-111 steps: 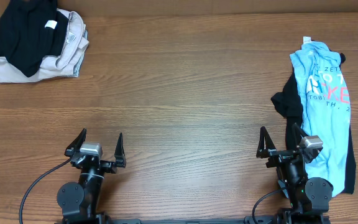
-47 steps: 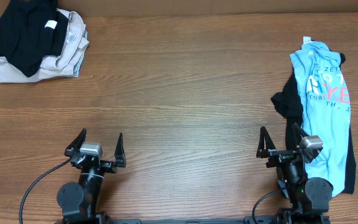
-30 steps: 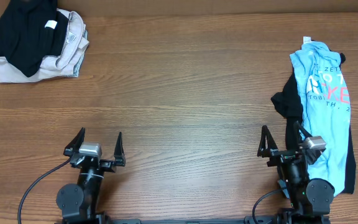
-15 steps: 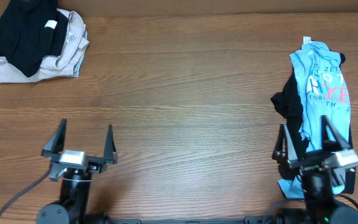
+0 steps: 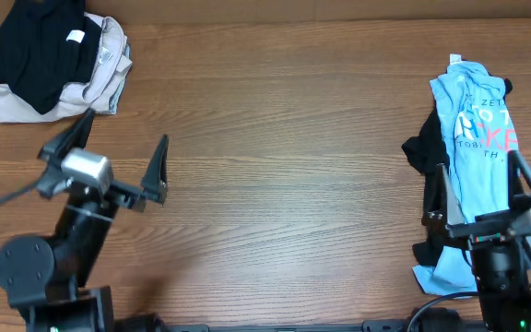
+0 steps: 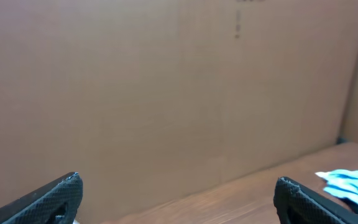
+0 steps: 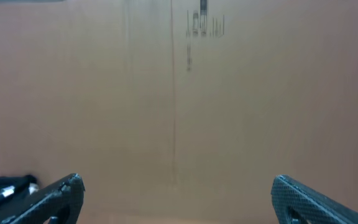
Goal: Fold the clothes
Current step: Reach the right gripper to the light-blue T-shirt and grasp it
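Observation:
A light blue T-shirt [image 5: 476,138] with white and pink-red lettering lies crumpled at the table's right side, over a black garment [image 5: 424,152]. A corner of the blue shirt shows in the left wrist view [image 6: 353,182]. A black garment [image 5: 37,51] rests on a beige one [image 5: 100,78] at the far left corner. My left gripper [image 5: 113,157] is open and empty, raised over the left of the table. My right gripper [image 5: 482,184] is open and empty, raised above the near end of the blue shirt. Both wrist views face a brown cardboard wall.
The wooden table [image 5: 275,129] stretches between the two piles. A brown cardboard wall [image 6: 166,81] stands behind the table's far edge; it also fills the right wrist view [image 7: 179,93]. A dark cloth edge [image 7: 2,185] shows at the right wrist view's left.
Both arms have risen from their low rest pose at the front edge and moved farther out over the table. Both grippers stay open. The clothes have not moved.

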`<state>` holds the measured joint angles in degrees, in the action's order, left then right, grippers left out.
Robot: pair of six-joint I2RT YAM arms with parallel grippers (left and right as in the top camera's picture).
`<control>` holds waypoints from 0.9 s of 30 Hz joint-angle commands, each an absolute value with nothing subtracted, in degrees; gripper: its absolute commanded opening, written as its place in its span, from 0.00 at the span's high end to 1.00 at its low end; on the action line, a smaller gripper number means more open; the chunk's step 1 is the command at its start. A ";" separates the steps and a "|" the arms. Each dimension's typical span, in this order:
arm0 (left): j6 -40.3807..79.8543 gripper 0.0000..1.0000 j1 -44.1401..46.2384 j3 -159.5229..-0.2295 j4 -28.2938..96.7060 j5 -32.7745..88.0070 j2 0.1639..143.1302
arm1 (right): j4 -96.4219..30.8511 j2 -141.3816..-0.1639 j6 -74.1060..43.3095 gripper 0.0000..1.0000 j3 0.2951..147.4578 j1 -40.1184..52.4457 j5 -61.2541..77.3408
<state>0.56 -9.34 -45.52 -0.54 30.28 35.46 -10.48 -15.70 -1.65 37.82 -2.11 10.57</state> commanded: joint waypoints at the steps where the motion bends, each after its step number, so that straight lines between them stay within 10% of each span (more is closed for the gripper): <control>1: 1.32 0.00 -9.34 -47.33 -0.75 35.73 38.28 | -16.14 -16.01 -1.72 0.00 38.52 -1.93 12.32; 12: 1.58 0.00 -9.34 -47.72 -1.37 42.63 41.78 | -19.94 -20.45 -1.69 0.00 43.64 -1.93 9.54; 27: -1.37 0.00 -9.34 -73.28 26.20 39.55 58.81 | -59.77 -63.68 -1.67 0.00 85.23 -2.00 1.48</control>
